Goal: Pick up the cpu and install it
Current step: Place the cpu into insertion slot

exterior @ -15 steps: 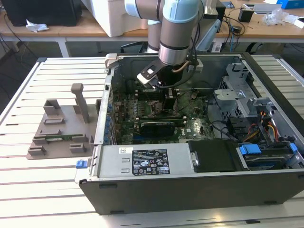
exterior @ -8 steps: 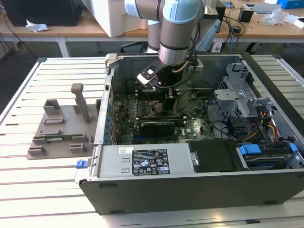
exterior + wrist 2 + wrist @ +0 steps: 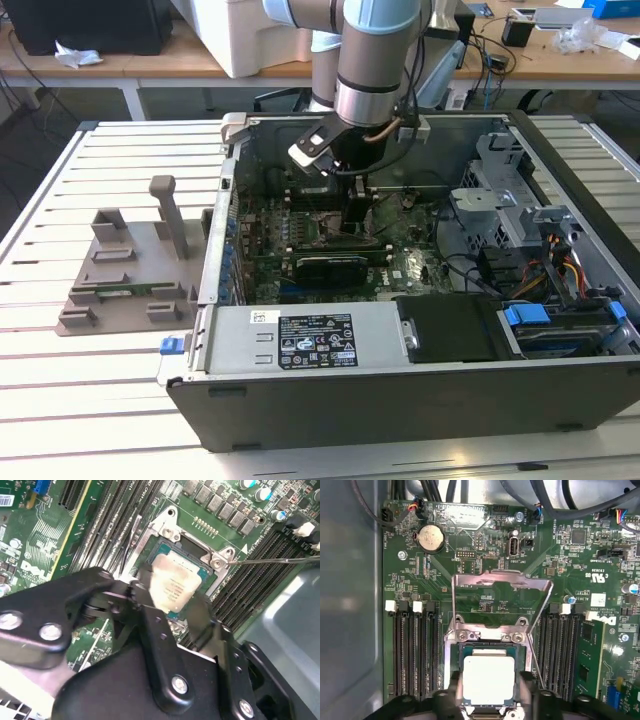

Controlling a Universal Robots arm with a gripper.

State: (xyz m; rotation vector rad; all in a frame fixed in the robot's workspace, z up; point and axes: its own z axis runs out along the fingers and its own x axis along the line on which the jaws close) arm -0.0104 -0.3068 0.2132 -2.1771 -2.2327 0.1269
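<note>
The cpu is a flat square chip with a matte silvery lid and a thin dark rim. It lies at the open socket in the middle of the green board. Whether it is seated or just above, I cannot tell. The black metal claw is closing around two opposite edges. A bare steel frame stands hinged up, and long black slots flank the socket.

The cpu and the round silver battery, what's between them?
In the first wrist view, the open metal socket frame stands between the cpu and battery.
</note>
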